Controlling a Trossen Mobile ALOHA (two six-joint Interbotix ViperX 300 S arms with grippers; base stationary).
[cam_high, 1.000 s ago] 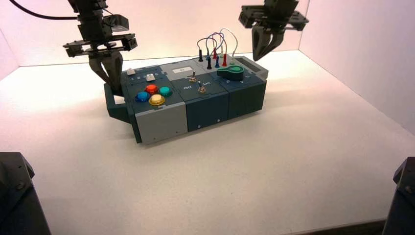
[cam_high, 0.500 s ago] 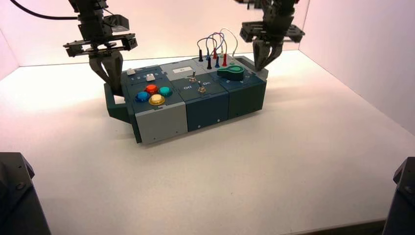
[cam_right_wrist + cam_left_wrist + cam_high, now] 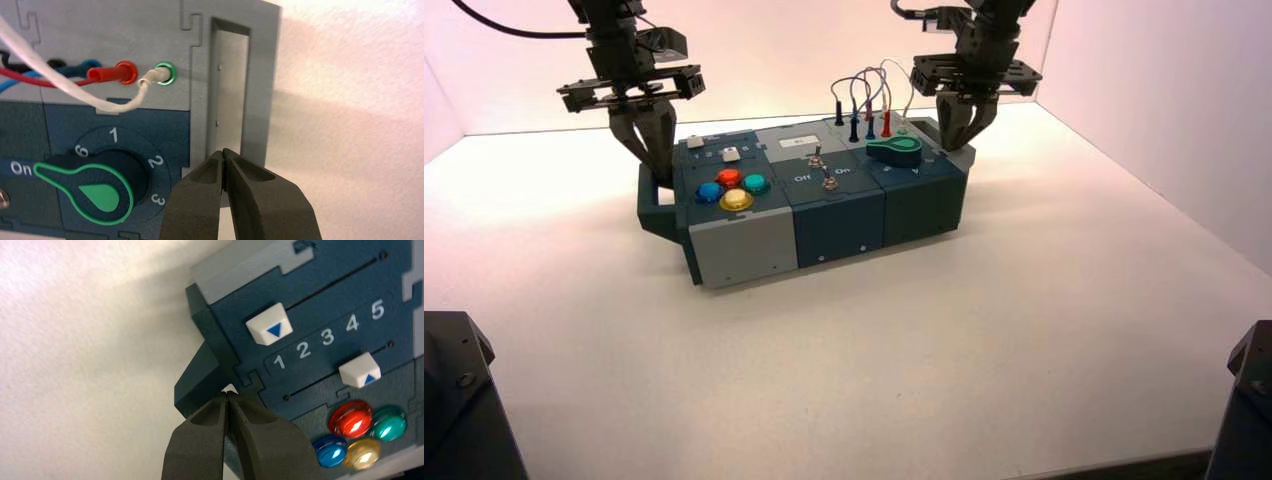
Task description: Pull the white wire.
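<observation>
L gripper (image 3: 226, 396): at box's L end, tips at the handle (image 3: 200, 380); fingers pressed together, nothing seen pinched.
R gripper (image 3: 224, 154): at box's R end, tips over the grey handle (image 3: 261, 90); fingers pressed together, nothing seen pinched.
White wire (image 3: 75, 90): on box, far R part, tall arch above panel; one pale plug (image 3: 159, 75) in green-ringed socket near R handle. Apart from both grippers.
Other wires: red plug (image 3: 112, 74) next to the white one, then blue (image 3: 75, 69), then black (image 3: 56, 63).
Knob (image 3: 102, 187): dk green w/ bright green outline, near R corner of box; narrow end toward "On" lettering, between the numbered marks, not on 1, 2 or 3.
Sliders: two white caps, L part of box; one (image 3: 270, 324) by the 1 end, other (image 3: 360, 370) around 4.
Btns: red (image 3: 351, 419), green (image 3: 388, 423), blue (image 3: 330, 450), yellow (image 3: 363, 453), clustered near L corner.
Switches: two metal toggles (image 3: 815, 159), mid box.
</observation>
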